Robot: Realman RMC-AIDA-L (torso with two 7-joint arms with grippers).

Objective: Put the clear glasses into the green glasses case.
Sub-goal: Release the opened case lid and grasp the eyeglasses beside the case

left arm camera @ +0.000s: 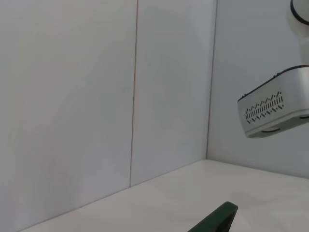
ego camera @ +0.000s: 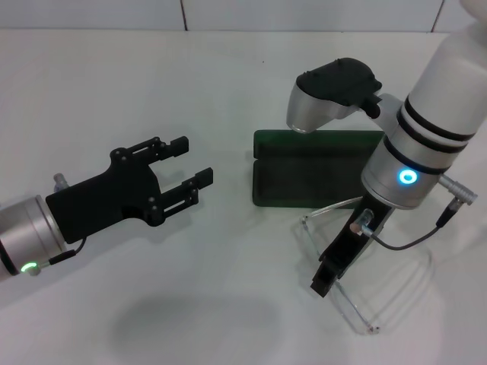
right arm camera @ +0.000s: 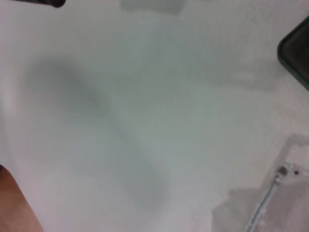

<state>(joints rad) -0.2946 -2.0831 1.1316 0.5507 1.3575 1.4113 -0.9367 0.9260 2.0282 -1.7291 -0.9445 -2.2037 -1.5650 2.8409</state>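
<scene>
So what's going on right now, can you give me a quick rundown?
Left gripper open, idle, left of the green glasses case. Case lying open. Right gripper low over the clear glasses, which lie on the table in front of it.

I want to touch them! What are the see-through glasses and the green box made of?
The clear glasses look like shiny transparent plastic: the table shows straight through them. The green glasses case looks like hard, matte plastic or leatherette with a dark lining; which one is unclear.
</scene>
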